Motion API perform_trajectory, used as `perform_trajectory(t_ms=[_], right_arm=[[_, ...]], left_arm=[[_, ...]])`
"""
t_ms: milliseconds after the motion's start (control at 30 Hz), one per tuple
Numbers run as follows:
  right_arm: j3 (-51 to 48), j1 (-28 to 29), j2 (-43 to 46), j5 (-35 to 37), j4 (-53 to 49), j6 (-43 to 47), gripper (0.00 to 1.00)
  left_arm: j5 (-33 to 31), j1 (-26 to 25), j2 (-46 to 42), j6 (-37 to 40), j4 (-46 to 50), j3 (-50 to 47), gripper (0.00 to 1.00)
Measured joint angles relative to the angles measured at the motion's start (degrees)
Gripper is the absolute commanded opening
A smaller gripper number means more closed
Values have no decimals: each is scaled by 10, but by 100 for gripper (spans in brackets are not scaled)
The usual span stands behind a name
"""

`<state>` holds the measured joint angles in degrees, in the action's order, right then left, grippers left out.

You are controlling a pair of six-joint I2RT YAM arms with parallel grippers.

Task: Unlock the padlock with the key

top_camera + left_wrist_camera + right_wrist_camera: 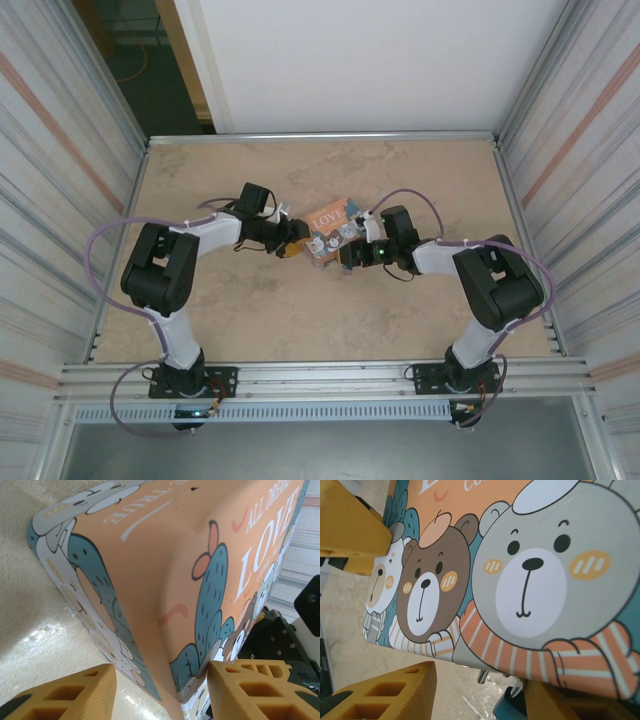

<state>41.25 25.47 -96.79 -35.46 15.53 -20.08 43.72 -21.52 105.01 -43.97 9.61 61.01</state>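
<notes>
Tin lid, white print: big "LOVE", "ALL DREAM…" cut by frame edge, "TRUE" at far end.

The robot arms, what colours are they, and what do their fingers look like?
Both the left arm and right arm have chunky black joints, white links and looping purple cables. A tiny green light glows on the right wrist. The fingers are yellow-orange blocks with hollow cells.
</notes>
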Motion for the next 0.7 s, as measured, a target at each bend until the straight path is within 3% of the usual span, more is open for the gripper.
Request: perform_trajectory(t_ms=[700], right_arm=[[-5, 0, 0, -4, -27, 13, 15]], left_arm=[[0, -3, 0, -9, 0, 0, 51]])
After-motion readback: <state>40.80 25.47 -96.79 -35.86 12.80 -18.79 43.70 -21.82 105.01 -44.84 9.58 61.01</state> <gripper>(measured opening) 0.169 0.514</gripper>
